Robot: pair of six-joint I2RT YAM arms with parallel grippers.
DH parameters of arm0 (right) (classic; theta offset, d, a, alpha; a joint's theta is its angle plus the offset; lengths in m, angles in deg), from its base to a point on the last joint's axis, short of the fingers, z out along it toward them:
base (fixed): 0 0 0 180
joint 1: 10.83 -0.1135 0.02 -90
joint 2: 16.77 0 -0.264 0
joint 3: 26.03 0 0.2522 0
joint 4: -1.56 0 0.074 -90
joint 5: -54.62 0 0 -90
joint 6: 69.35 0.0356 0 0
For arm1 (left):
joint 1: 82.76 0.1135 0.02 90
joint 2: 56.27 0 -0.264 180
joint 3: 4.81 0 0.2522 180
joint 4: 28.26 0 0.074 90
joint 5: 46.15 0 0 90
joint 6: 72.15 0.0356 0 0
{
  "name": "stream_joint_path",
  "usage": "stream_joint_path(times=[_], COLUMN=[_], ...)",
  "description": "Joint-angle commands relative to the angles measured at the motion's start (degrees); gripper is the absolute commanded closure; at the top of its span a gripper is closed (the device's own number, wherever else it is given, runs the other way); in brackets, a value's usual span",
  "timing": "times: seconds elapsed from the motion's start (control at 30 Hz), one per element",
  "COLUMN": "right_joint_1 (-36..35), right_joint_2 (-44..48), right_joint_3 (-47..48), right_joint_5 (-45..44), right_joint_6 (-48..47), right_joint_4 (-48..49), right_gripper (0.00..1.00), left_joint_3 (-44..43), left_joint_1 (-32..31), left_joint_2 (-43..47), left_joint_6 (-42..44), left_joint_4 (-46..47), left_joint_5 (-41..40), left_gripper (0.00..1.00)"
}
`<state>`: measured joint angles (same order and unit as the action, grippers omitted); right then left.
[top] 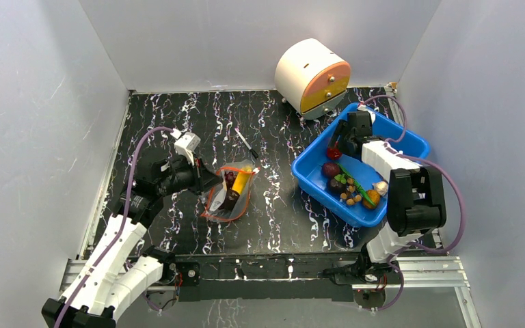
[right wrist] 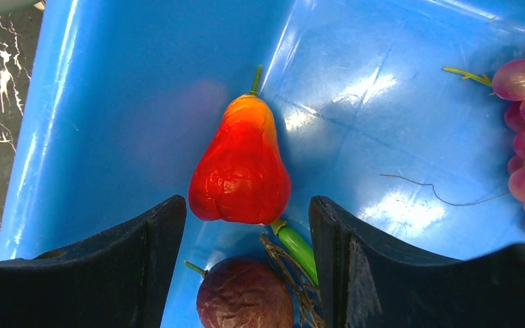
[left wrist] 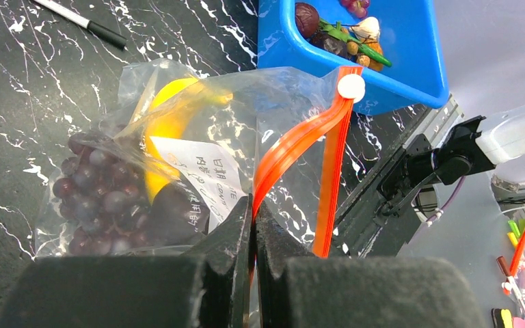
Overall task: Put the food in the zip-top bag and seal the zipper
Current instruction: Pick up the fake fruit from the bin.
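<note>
Zip-top bag (top: 229,195) lies centre-left on the bench (top: 273,205) with grapes (left wrist: 96,198) and banana (left wrist: 167,116) inside. The left fingers (left wrist: 253,219) are clamped tight on its zipper (left wrist: 294,140). Farther right, in the blue bin (right wrist: 75,102), the right fingers (top: 335,142) gape wide, straddling the red fruit (right wrist: 240,167), whose stem points away.

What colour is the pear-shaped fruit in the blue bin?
The fruit is red, fading to orange at the top; clearest in the right wrist view.
</note>
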<state>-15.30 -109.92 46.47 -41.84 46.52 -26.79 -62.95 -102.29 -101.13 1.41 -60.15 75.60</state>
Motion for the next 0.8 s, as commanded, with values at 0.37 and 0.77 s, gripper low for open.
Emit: stream_joint_path(times=[0.37,0.77], right_joint_1=[0.30,0.28], right_joint_2=[-4.75,-3.67], right_joint_3=[0.26,-0.74], right_joint_5=[2.55,1.29], right_joint_6=[-1.26,-2.47], right_joint_4=[5.94,5.10], right_gripper=[0.41,0.55], left_joint_3=[0.84,0.62], left_joint_1=[-0.18,-0.24], left_joint_2=[2.67,2.84], left_joint_6=[-1.26,-1.57], left_joint_4=[2.09,2.33], left_joint_5=[0.23,-0.14], left_gripper=[1.00,1.00])
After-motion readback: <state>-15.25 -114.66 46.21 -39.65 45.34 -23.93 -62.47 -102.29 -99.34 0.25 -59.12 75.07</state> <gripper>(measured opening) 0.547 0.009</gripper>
